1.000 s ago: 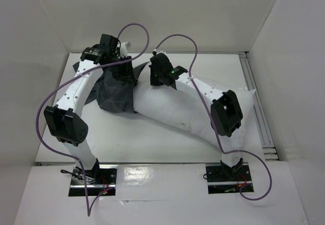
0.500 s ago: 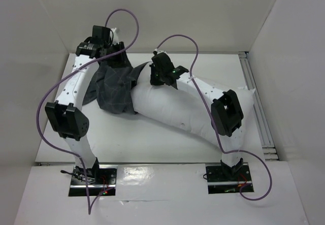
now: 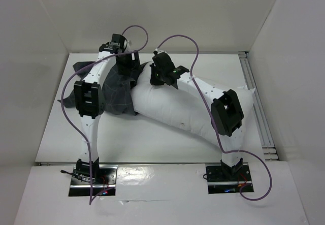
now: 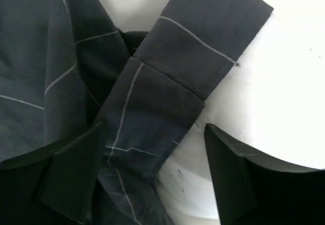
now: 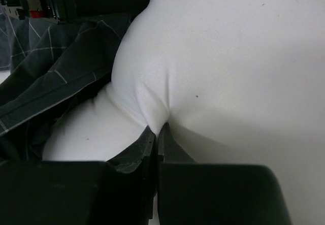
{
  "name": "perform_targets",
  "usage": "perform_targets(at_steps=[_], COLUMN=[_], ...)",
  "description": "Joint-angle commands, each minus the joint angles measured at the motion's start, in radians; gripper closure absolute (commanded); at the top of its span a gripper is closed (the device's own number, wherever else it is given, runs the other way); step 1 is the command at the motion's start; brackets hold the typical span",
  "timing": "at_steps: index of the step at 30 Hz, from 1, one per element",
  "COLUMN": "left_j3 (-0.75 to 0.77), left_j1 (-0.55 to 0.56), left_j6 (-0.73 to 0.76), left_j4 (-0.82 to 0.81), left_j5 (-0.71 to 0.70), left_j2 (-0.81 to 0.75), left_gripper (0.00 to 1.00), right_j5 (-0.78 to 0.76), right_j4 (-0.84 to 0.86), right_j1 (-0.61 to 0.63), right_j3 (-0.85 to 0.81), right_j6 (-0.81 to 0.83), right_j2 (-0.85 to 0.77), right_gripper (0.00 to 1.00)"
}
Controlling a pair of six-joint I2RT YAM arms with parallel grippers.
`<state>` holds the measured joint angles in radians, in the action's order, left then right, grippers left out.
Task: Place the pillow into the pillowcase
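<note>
- While my right claw pinches a fold of the pillow at frame centre, the pillowcase lies bunched at its upper-left end.
- My left claw is spread over the pillowcase hem.

We get bright, even light from above in the overhead view, with glare on the glossy ledge (bottom of the frame) and soft shadows on the table. The left wrist view blows the pillow out to flat white; in the other wrist view the right gripper sits dark and blurred at the bottom.
</note>
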<state>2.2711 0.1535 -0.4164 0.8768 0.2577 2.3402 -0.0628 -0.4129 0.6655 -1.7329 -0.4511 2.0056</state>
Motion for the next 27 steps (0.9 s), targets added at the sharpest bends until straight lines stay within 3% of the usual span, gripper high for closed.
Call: perform_targets(at_steps=[1,5,6,10,13,16,17,27], left_j3=[0.028,0.028,0.037,0.047,0.057,0.077,0.077,0.007], left_j1=[0.014,0.023,0.023,0.023,0.023,0.023,0.023,0.023], left_j6=[0.036,0.036,0.036,0.036,0.027,0.018,0.018,-0.038], left_j4=[-0.025,-0.045,-0.045,-0.045,-0.055,-0.064,-0.064,-0.188], left_j5=[0.020,0.057,0.069,0.089,0.089,0.080,0.080,0.080], left_j2=[-0.006,0.028,0.037,0.077,0.088,0.097,0.087,-0.179], left_gripper=[0.12,0.23,0.30,0.37,0.47,0.94,1.00,1.00], right_j5=[0.024,0.024,0.024,0.024,0.015,0.015,0.015,0.037], right_j4=[-0.043,-0.043,-0.043,-0.052,-0.052,-0.052,-0.052,-0.023], right_j1=[0.000,0.000,0.000,0.000,0.000,0.000,0.000,0.000], right_j3=[0.026,0.035,0.035,0.026,0.026,0.035,0.035,0.090], right_j6=[0.002,0.002,0.002,0.002,0.011,0.011,0.011,0.061], right_j2=[0.025,0.025,0.025,0.025,0.025,0.025,0.025,-0.037], right_gripper=[1.00,1.00,1.00,1.00,1.00,1.00,1.00,1.00])
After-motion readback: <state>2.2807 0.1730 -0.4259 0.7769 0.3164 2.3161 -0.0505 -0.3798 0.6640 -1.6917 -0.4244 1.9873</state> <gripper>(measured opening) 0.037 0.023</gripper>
